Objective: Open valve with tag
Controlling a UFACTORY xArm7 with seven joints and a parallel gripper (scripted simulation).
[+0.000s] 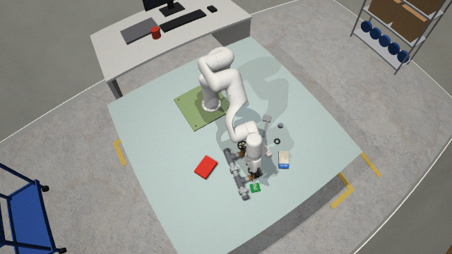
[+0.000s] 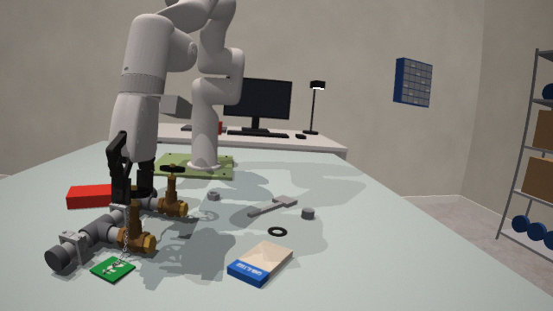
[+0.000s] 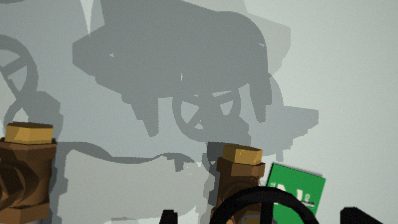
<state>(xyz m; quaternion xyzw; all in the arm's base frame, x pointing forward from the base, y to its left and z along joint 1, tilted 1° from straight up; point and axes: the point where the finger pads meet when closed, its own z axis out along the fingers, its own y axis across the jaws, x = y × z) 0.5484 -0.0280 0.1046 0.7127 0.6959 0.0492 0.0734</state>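
Two brass valves stand on a grey pipe (image 2: 88, 235). The near valve (image 2: 136, 235) has a chain running to a green tag (image 2: 112, 269) that lies flat on the table; the tag also shows in the overhead view (image 1: 255, 187). The far valve (image 2: 172, 204) has a black handwheel (image 2: 171, 169) on top. My gripper (image 2: 130, 186) points straight down over the near valve, fingers wide open on either side of its handwheel. In the wrist view that black handwheel (image 3: 265, 207) is at the bottom edge, above the brass body (image 3: 240, 172) and beside the tag (image 3: 296, 192). The tag's number is unreadable.
A red block (image 2: 88, 195) lies left of the pipe. A blue-and-beige box (image 2: 260, 263), a black washer (image 2: 276, 234), a grey hammer-like tool (image 2: 272, 205) and two small grey nuts (image 2: 308, 212) lie to the right. The arm's green base plate (image 2: 196, 168) is behind.
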